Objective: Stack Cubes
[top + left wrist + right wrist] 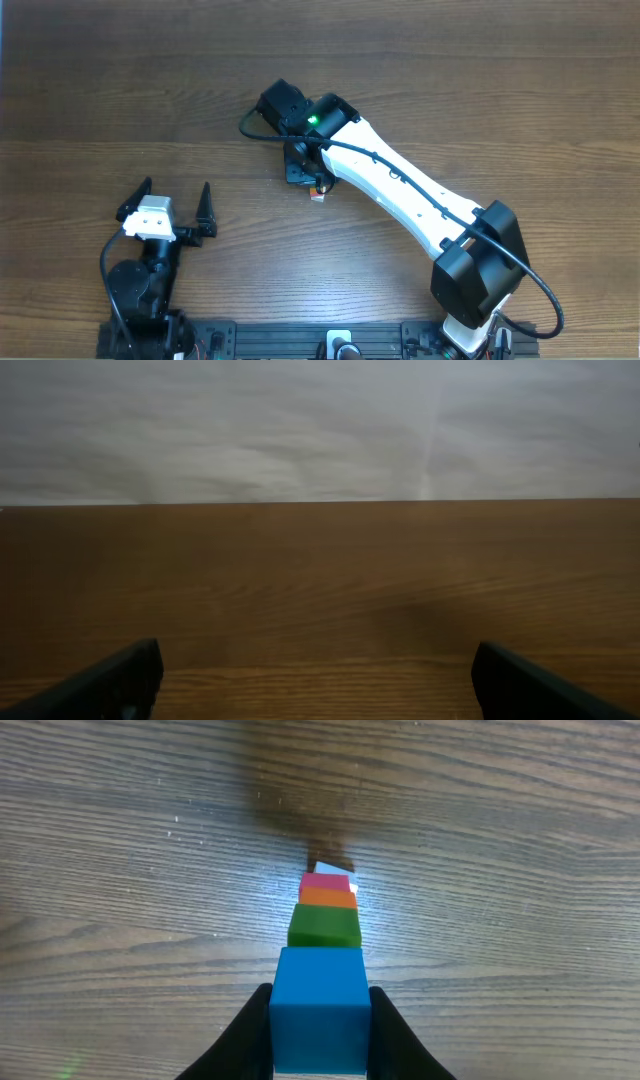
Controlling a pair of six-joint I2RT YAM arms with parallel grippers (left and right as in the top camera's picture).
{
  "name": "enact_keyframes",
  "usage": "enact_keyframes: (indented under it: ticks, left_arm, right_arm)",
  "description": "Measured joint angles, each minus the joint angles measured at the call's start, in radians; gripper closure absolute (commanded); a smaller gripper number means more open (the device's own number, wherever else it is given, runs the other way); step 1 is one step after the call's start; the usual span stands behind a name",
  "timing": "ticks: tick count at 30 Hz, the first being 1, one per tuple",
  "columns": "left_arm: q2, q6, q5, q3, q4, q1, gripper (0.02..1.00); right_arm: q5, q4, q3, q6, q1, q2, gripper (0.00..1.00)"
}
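A blue cube [320, 1005] sits at the top of a stack of cubes, with my right gripper [320, 998] shut on its two sides. Below it in the right wrist view are a green cube [325, 926], an orange cube [327, 897], a pink cube [324, 880] and a pale cube [333, 869] on the wooden table. Whether the blue cube rests on the green one I cannot tell. From above, the right gripper [304, 166] covers the stack, and only a corner of the cubes [318, 193] peeks out. My left gripper [172, 206] stands open near the left arm's base, holding nothing.
The wooden table [480, 90] stretches wide around the stack. The right arm [410, 195] crosses the table diagonally from the bottom right. In the left wrist view bare wood [320, 590] runs to a pale wall.
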Motion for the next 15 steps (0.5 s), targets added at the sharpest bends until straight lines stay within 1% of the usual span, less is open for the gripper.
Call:
enact_keyframes:
  ticks: [11,12,13,15]
  left_arm:
    - [0.000,0.000,0.000,0.000,0.000,0.000,0.018]
    - [0.000,0.000,0.000,0.000,0.000,0.000,0.034]
    - [0.000,0.000,0.000,0.000,0.000,0.000,0.018]
    - [0.000,0.000,0.000,0.000,0.000,0.000,0.018]
  right_arm:
    - [0.004,0.007,0.000,0.000,0.000,0.000,0.989]
    - [0.004,0.008,0.000,0.000,0.000,0.000,0.987]
    - [0.004,0.010,0.000,0.000,0.000,0.000,0.985]
    - [0.004,0.014,0.000,0.000,0.000,0.000,0.987]
